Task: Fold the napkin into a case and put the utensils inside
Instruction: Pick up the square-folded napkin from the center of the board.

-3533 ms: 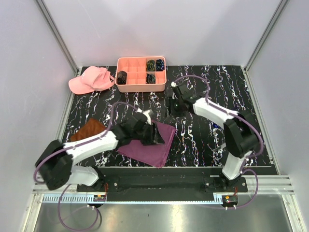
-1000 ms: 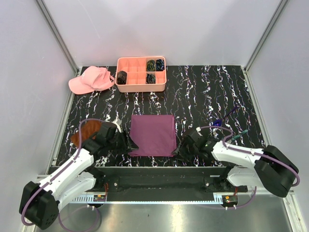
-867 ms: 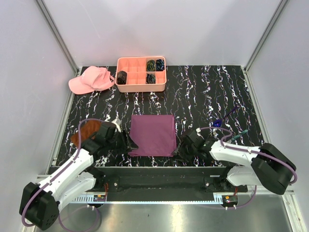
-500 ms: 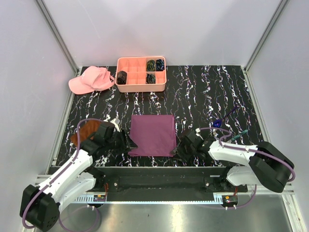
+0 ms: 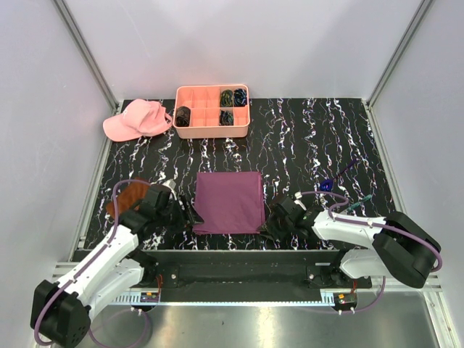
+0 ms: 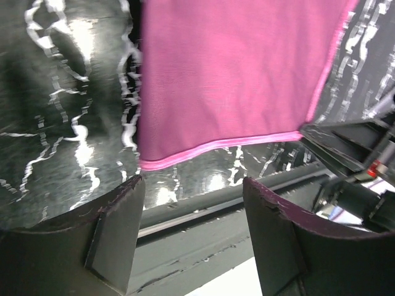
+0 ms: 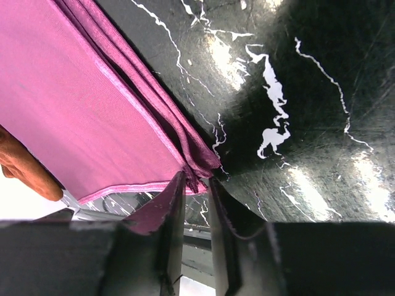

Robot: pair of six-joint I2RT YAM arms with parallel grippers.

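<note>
One napkin point(image 5: 229, 201) corner at five o'clock sits pinched in the right gripper point(image 7: 196, 184); left gripper point(image 6: 191, 185) at seven o'clock gapes.

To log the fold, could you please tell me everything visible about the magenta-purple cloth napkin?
The magenta-purple cloth napkin is thin, faintly shiny fabric with a lighter pink hem. It lies flat, roughly square, on the black white-veined table near its front edge, folded: stacked layers show along its right side. Its near right corner sits between the right gripper's narrowly spaced fingers; the open left gripper sits just short of its near left corner.
</note>
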